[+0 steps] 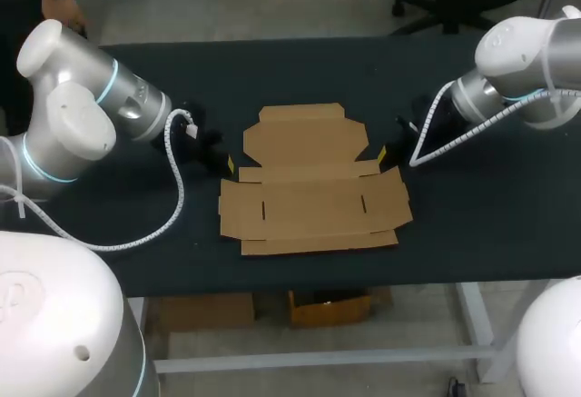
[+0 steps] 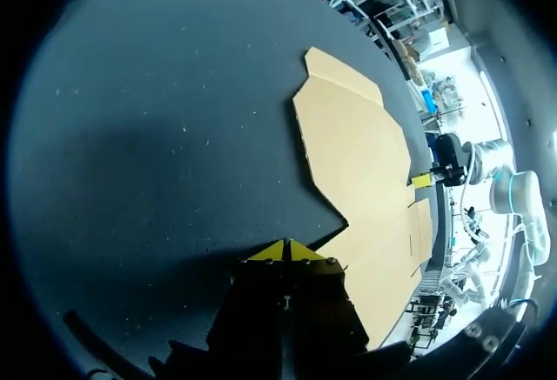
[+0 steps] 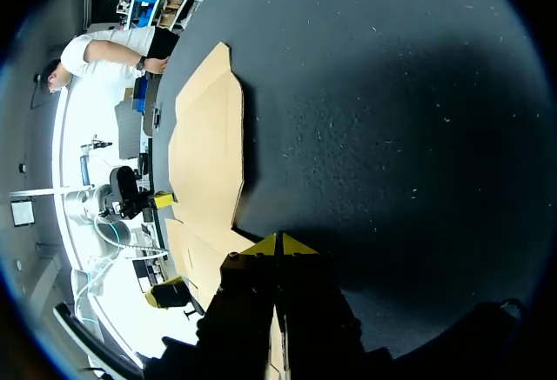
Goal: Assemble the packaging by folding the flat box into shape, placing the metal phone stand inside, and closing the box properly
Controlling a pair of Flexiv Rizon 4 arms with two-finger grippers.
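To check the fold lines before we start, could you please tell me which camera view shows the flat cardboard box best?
The head view: the flat cardboard box lies fully in sight from above, with its flaps and slots visible. Each wrist view catches it only obliquely from one side, strongly foreshortened.

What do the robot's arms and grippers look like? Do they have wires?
The left arm and right arm are chunky, rounded and silvery white, with light-blue rings at the joints. Yes, a white curly cable trails from each. The left gripper and right gripper are black, each with two pointed yellow tips.
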